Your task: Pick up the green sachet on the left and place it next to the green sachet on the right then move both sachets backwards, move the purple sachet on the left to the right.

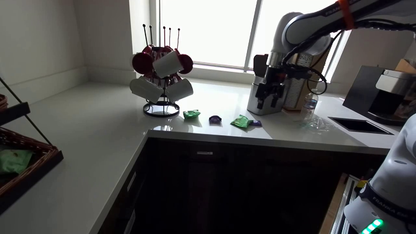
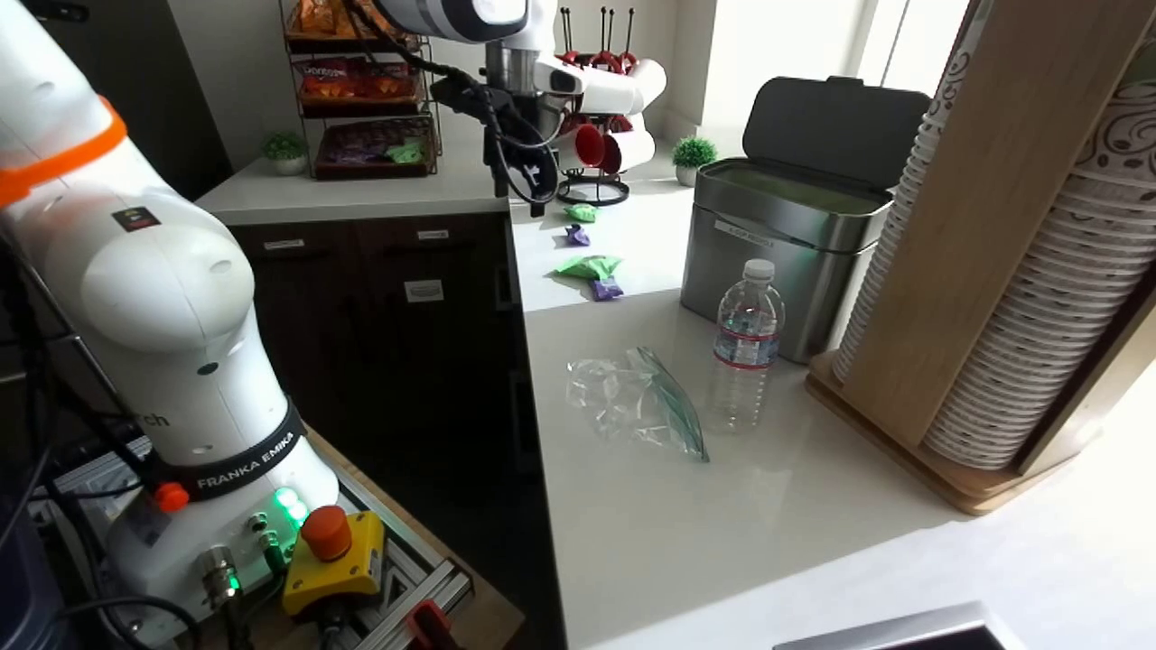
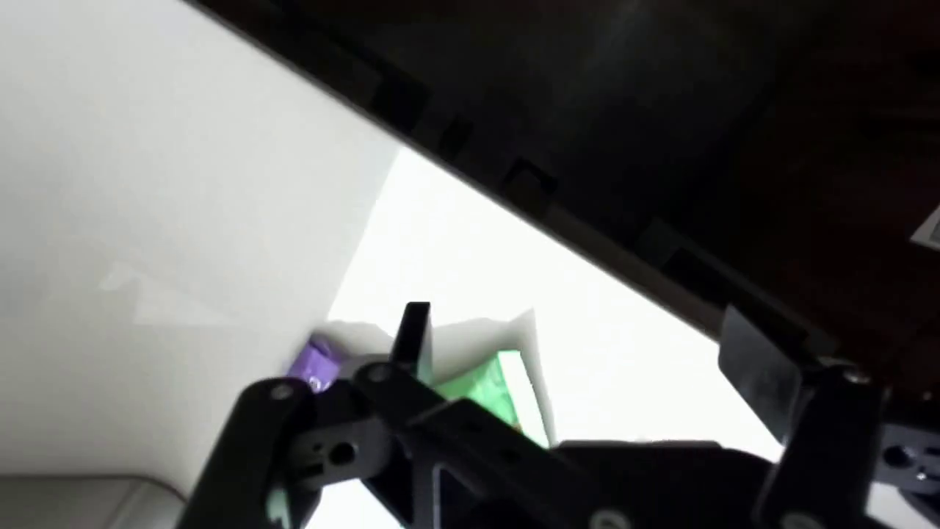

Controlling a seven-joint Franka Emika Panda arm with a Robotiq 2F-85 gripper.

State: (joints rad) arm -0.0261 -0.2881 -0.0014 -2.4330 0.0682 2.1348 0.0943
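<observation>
In both exterior views a green sachet (image 1: 191,114) (image 2: 582,213) lies near the mug rack. A purple sachet (image 1: 214,119) (image 2: 577,236) lies between it and another green sachet (image 1: 242,121) (image 2: 589,267). A further purple packet (image 1: 256,123) (image 2: 606,289) lies against that second green sachet. My gripper (image 1: 267,101) (image 2: 520,194) is open, empty and above the counter, pointing down. In the wrist view my gripper's fingers (image 3: 580,345) are wide apart. A green sachet (image 3: 485,386) and a purple packet (image 3: 314,365) lie below the left finger, partly hidden by it.
A mug rack (image 1: 161,78) stands at the back. A metal bin (image 2: 777,244), a water bottle (image 2: 748,343), a clear plastic bag (image 2: 637,402) and a cup holder (image 2: 1002,271) stand or lie along the counter. The counter edge drops to dark cabinets. Wicker baskets (image 1: 48,151) hold other packets.
</observation>
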